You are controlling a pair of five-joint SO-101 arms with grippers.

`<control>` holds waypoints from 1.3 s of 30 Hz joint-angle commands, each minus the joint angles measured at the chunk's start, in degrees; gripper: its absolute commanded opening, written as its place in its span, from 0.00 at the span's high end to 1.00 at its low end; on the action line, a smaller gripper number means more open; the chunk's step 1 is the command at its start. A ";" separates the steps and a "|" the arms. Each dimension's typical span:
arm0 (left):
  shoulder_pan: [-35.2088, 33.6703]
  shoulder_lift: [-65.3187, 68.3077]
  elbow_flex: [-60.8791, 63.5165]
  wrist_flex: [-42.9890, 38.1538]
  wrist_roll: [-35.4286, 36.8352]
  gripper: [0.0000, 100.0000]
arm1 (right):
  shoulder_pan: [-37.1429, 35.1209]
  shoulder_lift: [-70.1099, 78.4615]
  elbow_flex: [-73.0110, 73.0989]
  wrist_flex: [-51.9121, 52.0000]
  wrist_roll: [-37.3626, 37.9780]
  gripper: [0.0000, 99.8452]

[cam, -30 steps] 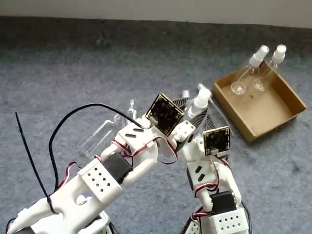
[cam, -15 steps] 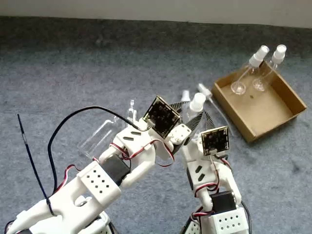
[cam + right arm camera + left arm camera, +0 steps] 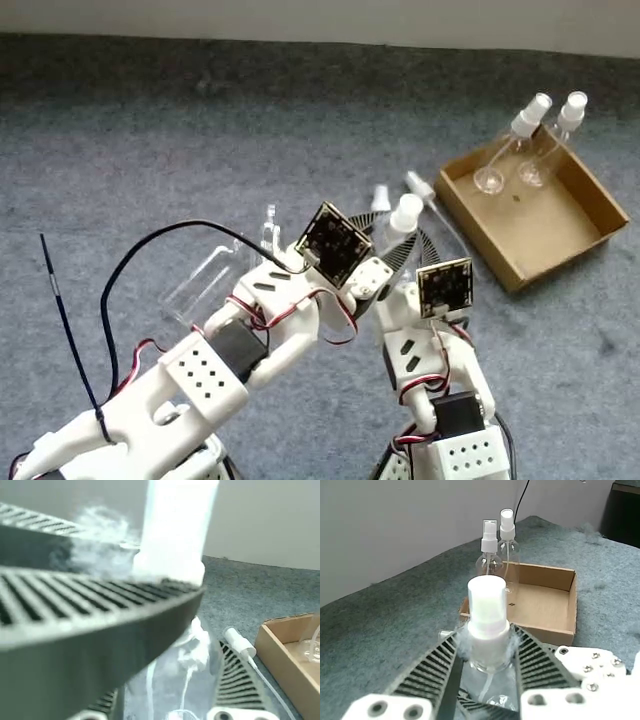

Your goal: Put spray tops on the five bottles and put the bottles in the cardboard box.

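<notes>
Two clear spray-topped bottles (image 3: pixel 510 150) lean in the brown cardboard box (image 3: pixel 545 235), at its far corner. The right gripper (image 3: pixel 167 695) grasps a third clear plastic bottle (image 3: pixel 487 667) while the left gripper (image 3: pixel 487 637) clenches its white spray top (image 3: pixel 405 212). Two uncapped bottles (image 3: pixel 205 280) and two loose tops (image 3: pixel 418 184) lie on the grey carpet (image 3: pixel 150 150).

Heads up: in your right wrist view the left gripper's (image 3: pixel 487 635) finger (image 3: pixel 75 625) was a blurry slab right across the bottle (image 3: pixel 167 680), whose base got cut off. From above, the gripper fingers hid part of the bottle below the spray top (image 3: pixel 406 212).

Capped bottle (image 3: pixel 488 622) upright; two in box (image 3: pixel 548 228)
</notes>
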 commanded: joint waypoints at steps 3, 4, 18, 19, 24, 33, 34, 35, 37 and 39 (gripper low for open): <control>-0.04 -0.75 1.27 -0.18 -0.18 0.99 | 1.45 -1.27 9.98 -2.15 -2.02 0.86; -0.04 -0.66 1.27 -0.18 -0.18 0.99 | 1.45 -1.27 9.98 -2.15 -2.02 0.86; -0.22 -0.75 2.68 -0.79 -0.44 0.99 | 1.45 -1.27 9.98 -2.07 -2.37 0.86; -0.57 -0.75 2.95 -1.49 -0.44 0.99 | 1.45 -1.27 9.98 -2.07 -2.37 0.86; -4.18 -0.75 2.77 -4.13 -0.35 0.98 | 1.45 -1.27 9.98 -2.07 -2.20 0.86; -4.35 -0.84 3.21 -3.87 -0.18 0.84 | 1.54 -1.27 9.98 -2.07 -2.11 0.86; -4.35 -0.84 3.21 -3.87 -0.18 0.84 | 1.54 -1.27 9.98 -2.07 -2.11 0.86; -4.44 -0.84 3.21 -3.87 -0.18 0.84 | 1.54 -1.27 9.98 -2.07 -2.11 0.86; -4.79 -0.84 3.12 -3.87 -0.18 0.84 | 1.54 -1.27 9.98 -2.07 -2.11 0.86; -4.97 -0.92 2.95 -3.87 -0.35 0.84 | 1.54 -1.19 9.98 -2.07 -2.11 0.86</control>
